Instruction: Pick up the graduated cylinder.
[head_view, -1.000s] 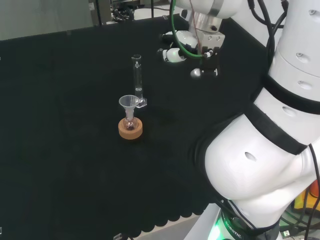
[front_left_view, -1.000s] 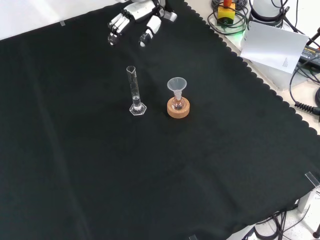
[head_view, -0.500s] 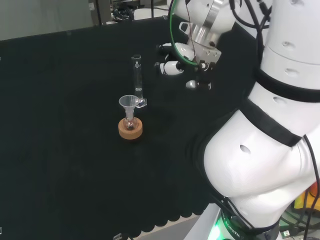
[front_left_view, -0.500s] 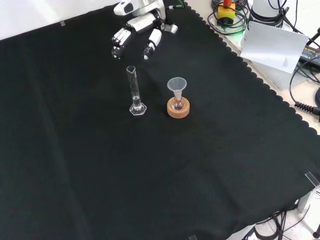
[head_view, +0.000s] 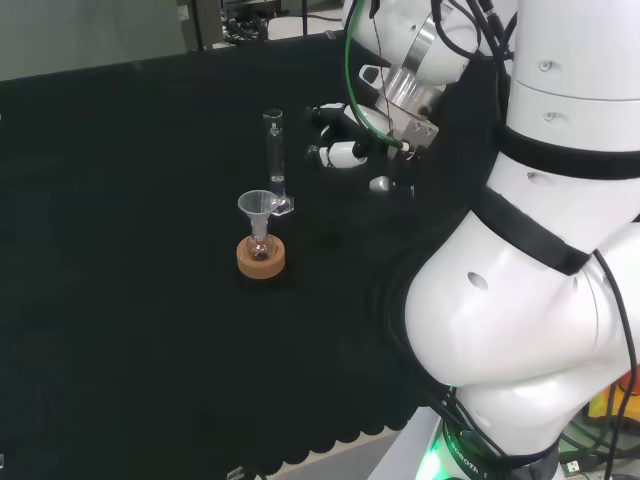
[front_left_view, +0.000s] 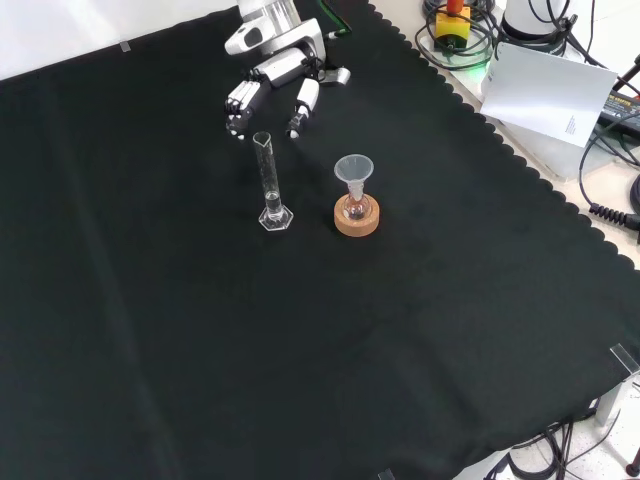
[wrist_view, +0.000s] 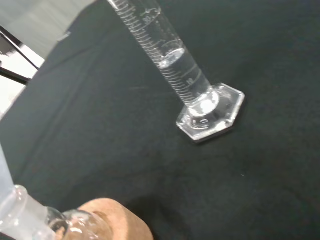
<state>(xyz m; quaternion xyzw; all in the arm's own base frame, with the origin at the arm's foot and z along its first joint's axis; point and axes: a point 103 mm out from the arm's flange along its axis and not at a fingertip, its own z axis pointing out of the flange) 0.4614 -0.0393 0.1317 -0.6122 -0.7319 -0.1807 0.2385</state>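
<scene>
The graduated cylinder (front_left_view: 268, 182) stands upright just left of centre in the front view, above mid-height, on a hexagonal foot (wrist_view: 212, 114). It looks like thin, slick, top-heavy glass, perhaps holding a little clear liquid. The hand (front_left_view: 272, 80), fingers (head_view: 340, 155) apart and relaxed, hangs near its rim, not touching. Grasp the tube mid-height. The funnel (front_left_view: 353, 170) and cork ring (front_left_view: 357, 219) crowd its right; the tabletop (front_left_view: 150, 330) is open leftward.
</scene>
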